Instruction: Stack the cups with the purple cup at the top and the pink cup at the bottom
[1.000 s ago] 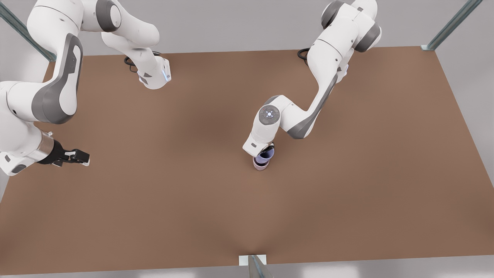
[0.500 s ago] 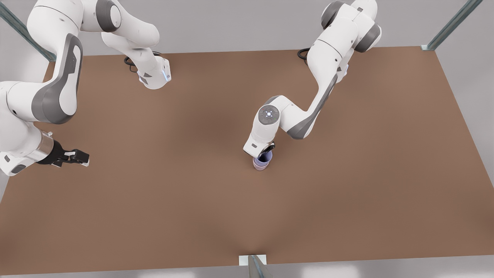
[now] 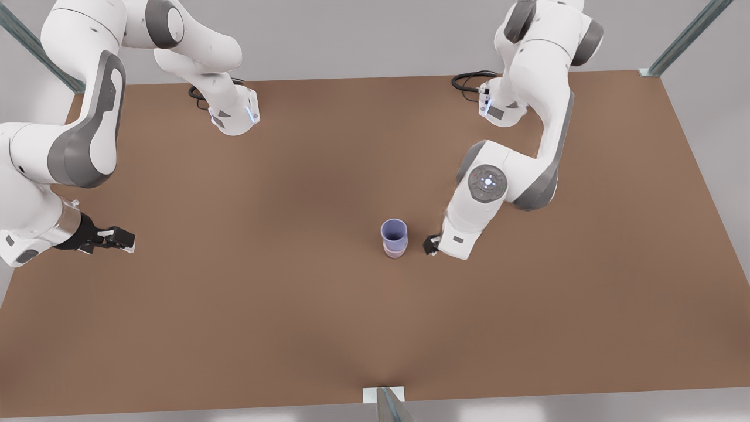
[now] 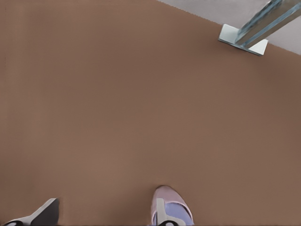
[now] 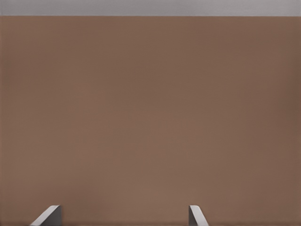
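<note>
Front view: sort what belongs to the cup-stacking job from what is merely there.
Job:
- purple cup, nested on top
- pink cup, beneath it
- left gripper, open, beside the stack
- right gripper, open, waiting by the front view's left edge

Merely there:
- table
- metal bracket at the table's near edge

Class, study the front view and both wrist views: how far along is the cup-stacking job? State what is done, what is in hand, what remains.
Done: the purple cup sits nested in the pink cup, upright on the table. In hand: nothing; the left gripper is open beside the stack, and the right gripper waits open at the front view's left. Left: seemingly nothing but moving clear.
</note>
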Controlling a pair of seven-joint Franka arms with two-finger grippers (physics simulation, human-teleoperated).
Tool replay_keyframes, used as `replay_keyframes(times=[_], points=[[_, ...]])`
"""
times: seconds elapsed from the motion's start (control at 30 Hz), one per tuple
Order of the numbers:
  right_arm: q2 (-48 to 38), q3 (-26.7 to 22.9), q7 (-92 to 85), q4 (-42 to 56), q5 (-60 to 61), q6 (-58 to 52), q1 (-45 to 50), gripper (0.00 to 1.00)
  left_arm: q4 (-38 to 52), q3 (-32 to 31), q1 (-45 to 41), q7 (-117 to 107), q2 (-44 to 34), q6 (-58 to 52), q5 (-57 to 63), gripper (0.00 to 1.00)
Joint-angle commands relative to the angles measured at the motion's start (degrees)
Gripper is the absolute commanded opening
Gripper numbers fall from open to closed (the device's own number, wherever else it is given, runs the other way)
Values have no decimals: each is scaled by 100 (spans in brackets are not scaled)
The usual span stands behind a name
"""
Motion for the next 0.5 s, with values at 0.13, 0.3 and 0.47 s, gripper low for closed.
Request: replay_keyframes(times=[0.13,0.3,0.47], points=[[1,-9,-9,6,4,2,0,100,13,799,217,3998,-837,-1854,-255,100],[1,-9,-9,6,13,2,0,100,-417,-309,1106,4596,-1558,-1433,210,100],[1,-9,-9,6,13,11,0,100,-778,-370,1255,4596,-1857,-1134,307,100]])
